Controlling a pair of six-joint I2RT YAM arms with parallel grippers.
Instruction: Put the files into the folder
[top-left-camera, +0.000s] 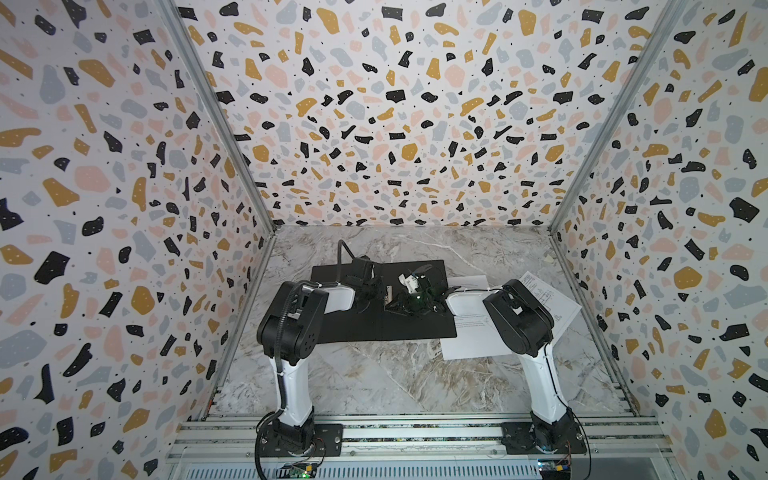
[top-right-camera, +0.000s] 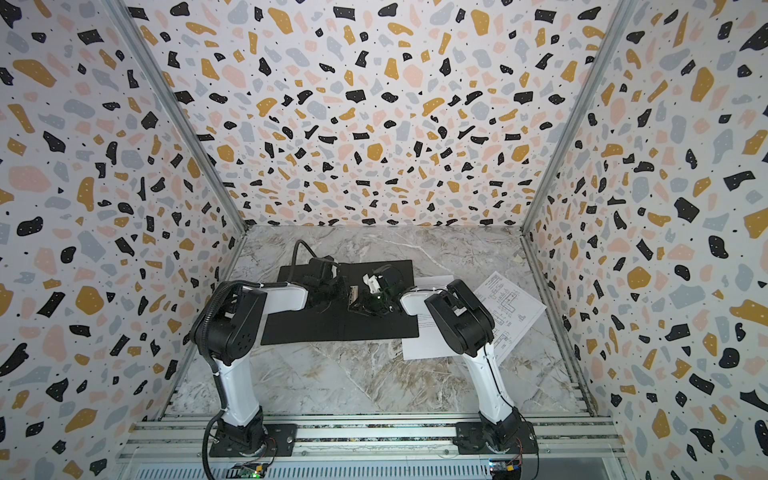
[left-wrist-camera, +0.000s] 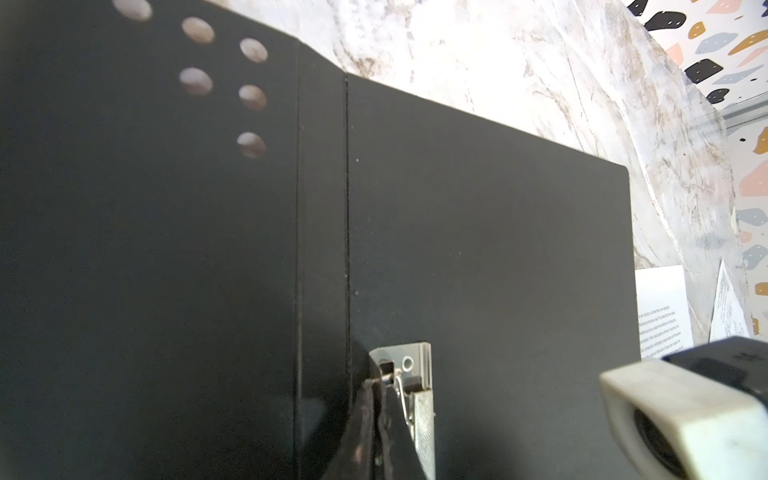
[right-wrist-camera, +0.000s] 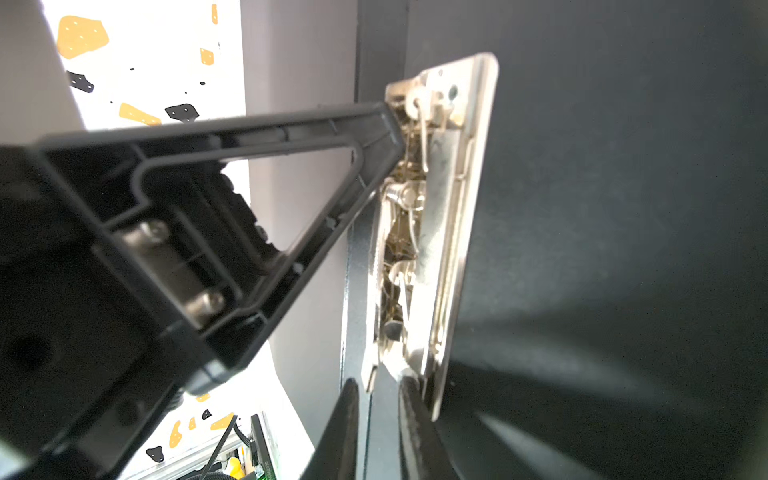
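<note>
Left pincer (left-wrist-camera: 376, 390), closed, touches the open folder (top-left-camera: 345, 328), stretched left-to-right, spine (top-left-camera: 381, 328) front-to-back.

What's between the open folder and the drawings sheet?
The text sheet, beside the folder at its right edge; the drawings sheet lies beyond it. Both top views show this, the right arm hiding part.

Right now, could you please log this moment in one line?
folder open | left end effector shut, right end effector at clip | files outside
</note>
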